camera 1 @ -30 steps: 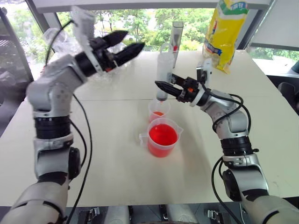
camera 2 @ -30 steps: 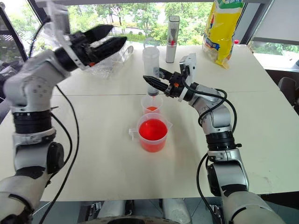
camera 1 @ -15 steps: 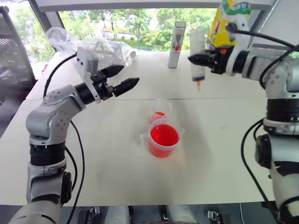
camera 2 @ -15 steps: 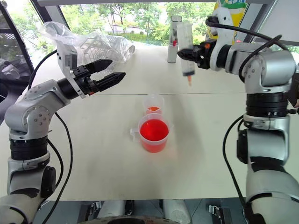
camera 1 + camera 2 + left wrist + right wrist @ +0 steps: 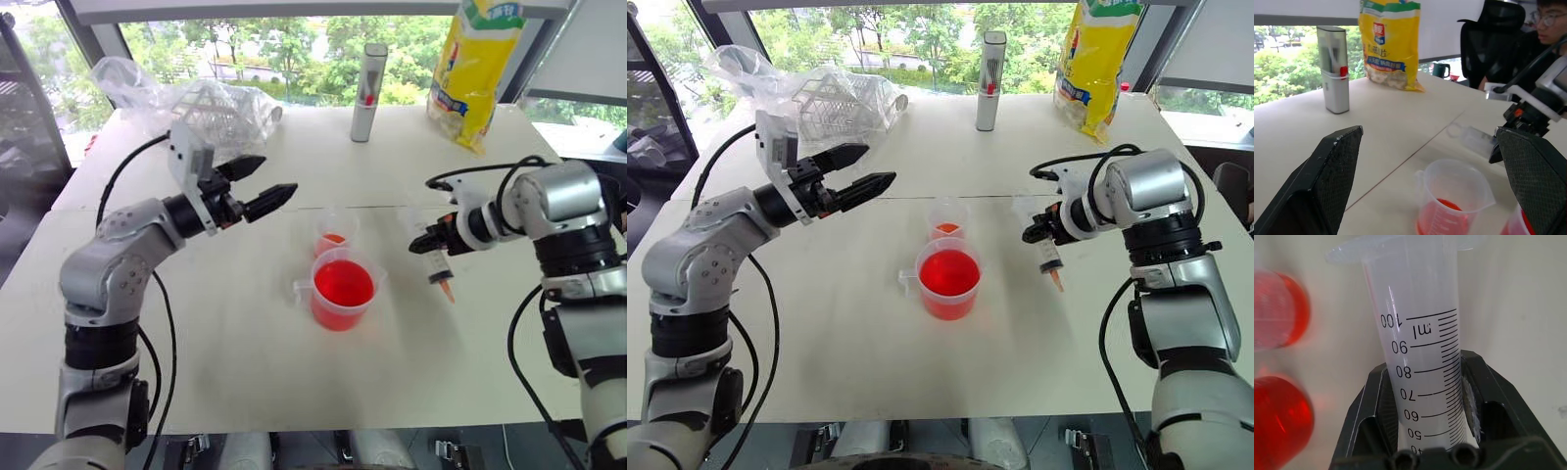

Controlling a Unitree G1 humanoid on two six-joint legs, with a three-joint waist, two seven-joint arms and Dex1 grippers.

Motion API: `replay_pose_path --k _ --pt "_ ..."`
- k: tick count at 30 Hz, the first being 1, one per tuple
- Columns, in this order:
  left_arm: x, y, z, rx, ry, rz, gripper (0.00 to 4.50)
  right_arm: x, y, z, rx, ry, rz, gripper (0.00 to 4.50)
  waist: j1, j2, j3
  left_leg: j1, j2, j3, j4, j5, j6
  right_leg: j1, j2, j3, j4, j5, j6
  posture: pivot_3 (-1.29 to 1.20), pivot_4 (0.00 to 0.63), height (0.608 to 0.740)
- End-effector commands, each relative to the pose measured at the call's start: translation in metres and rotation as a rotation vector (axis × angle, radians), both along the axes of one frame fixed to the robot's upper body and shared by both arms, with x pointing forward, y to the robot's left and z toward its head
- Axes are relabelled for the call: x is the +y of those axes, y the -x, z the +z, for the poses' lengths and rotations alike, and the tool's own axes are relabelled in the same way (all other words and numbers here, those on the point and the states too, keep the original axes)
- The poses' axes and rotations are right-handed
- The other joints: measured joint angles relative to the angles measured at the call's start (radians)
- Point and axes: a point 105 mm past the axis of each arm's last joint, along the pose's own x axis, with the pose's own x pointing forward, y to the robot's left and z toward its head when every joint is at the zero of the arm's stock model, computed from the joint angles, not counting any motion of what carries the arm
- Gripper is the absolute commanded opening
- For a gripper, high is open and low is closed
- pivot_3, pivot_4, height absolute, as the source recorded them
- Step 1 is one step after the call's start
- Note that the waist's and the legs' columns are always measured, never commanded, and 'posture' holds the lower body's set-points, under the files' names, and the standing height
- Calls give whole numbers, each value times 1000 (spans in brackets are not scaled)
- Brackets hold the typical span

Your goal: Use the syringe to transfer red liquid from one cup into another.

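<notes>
The right gripper (image 5: 1422, 401) clamps the clear, graduated syringe (image 5: 1049, 257) to the right of the handled measuring cup (image 5: 947, 282), orange tip angled down. The cup holds red liquid (image 5: 947, 272); the smaller cup (image 5: 947, 217) just behind holds little. The left gripper (image 5: 265, 186) hovers open, left of the cup.

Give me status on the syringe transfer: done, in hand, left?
Done: the small cup holds a little red liquid. In hand: the right pincer is shut on the syringe, tip down over the table, right of both cups. Left: the big cup looks well filled, so more draws may follow. The left pincer is open, holding nothing.
</notes>
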Motion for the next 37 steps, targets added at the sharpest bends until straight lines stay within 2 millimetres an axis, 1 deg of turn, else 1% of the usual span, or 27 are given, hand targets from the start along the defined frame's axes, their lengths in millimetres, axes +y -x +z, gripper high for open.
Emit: replay_pose_path --k 1,3,7,8,9,10,12,13,17,21,22,23,24,25,26,27,28,30,31,33,36,37 --pt "-9 15 6 -41 -31 -64 4433 -9 -3 -3 -1 21 -75 1408 0 0 0 0 0 0 0 0 0 0 0 0 0 0 0 0 150 740" --pt "-11 18 3 -34 -40 -76 4433 -13 -5 -9 11 34 -119 1408 -2 0 0 0 -1 0 0 0 0 0 0 0 0 0 0 0 150 740" --pt "-14 22 -3 -24 -62 -103 4433 -14 -8 -14 18 39 -167 1408 -2 0 0 0 -1 0 0 0 0 0 1 0 0 0 0 0 150 740" --pt "-15 23 -4 -21 -61 -109 4500 -13 -8 -15 17 38 -169 2453 -2 0 0 0 -1 0 0 0 0 0 1 0 0 0 0 0 150 740" --pt "-15 23 -4 -16 -64 -112 4500 -13 -8 -15 15 36 -168 2794 -2 0 0 0 -1 0 0 0 0 0 1 0 0 0 0 0 150 740" --pt "-15 24 -5 -14 -68 -114 4500 -13 -8 -15 14 34 -167 3363 -1 0 0 0 -1 0 0 0 0 0 1 0 0 0 0 0 150 740" --pt "-15 24 -6 -11 -76 -115 4500 -12 -9 -13 7 32 -163 4324 -1 0 0 1 -1 0 0 0 0 1 1 0 0 0 0 0 150 740" --pt "-15 24 -6 -10 -77 -116 4500 -12 -9 -11 -3 26 -157 4458 0 0 0 1 -1 0 0 0 0 1 1 0 0 0 0 0 150 740" --pt "-12 26 -11 13 -96 -113 4500 -13 -6 12 -84 15 -102 4458 1 0 0 0 -1 0 0 0 0 1 1 0 -1 0 0 0 150 740" --pt "-1 33 -16 39 -135 -108 4500 -16 4 46 -224 40 21 4458 1 0 0 -1 -1 -1 -2 0 0 0 1 -1 -3 0 0 0 150 740" --pt "3 36 -18 49 -150 -108 4500 -17 6 59 -317 80 99 4458 0 0 0 -1 -1 -1 -3 0 0 0 1 -1 -4 0 0 0 150 740" --pt "6 38 -19 56 -160 -108 4500 -17 9 66 -373 111 164 4458 0 0 0 -1 -1 -1 -3 0 0 0 1 -1 -4 0 0 0 150 740" --pt "9 41 -21 65 -179 -109 4500 -14 13 80 -490 119 273 4458 0 0 0 -1 -1 -1 -3 0 1 0 1 -1 -5 0 0 0 150 740" --pt "12 45 -23 74 -198 -115 4500 -9 21 93 -588 115 390 4458 0 0 0 -1 -1 -1 -3 0 1 0 1 -1 -6 0 0 0 150 740" --pt "14 48 -24 81 -210 -121 4500 -8 32 99 -626 107 476 4458 -1 0 0 -1 -1 -2 -3 0 1 1 1 -2 -6 0 0 0 150 740" --pt "16 50 -25 87 -222 -121 4500 -8 44 102 -642 108 567 4458 0 0 1 0 0 -2 -3 -1 1 2 1 -3 -7 0 1 0 150 740" --pt "18 52 -26 93 -234 -121 4500 -4 63 100 -637 84 708 4458 1 0 1 0 -1 -2 -3 -1 1 2 1 -3 -7 0 1 0 150 740" --pt "21 54 -27 100 -251 -122 4500 -3 90 93 -623 44 886 4458 4 0 1 2 0 -2 -3 -1 1 5 1 -4 -8 0 1 0 150 740" --pt "22 54 -27 100 -258 -120 4500 -6 96 89 -611 35 904 4458 3 -1 1 2 0 -3 -2 -1 1 7 0 -5 -8 0 1 0 150 740" --pt "26 53 -28 102 -269 -112 4500 -14 91 84 -638 51 853 4458 0 -1 1 6 1 -3 -1 -1 1 11 0 -5 -8 0 1 0 150 740" --pt "25 53 -26 105 -265 -121 4500 -13 97 80 -651 16 856 4458 -2 -2 2 14 0 1 -1 -1 1 16 -1 -2 -8 -1 0 0 150 740" --pt "25 54 -26 106 -262 -124 4500 -12 99 80 -651 12 859 4458 -2 -2 2 16 1 1 -2 -1 1 17 -1 -1 -8 -2 -3 0 150 740"
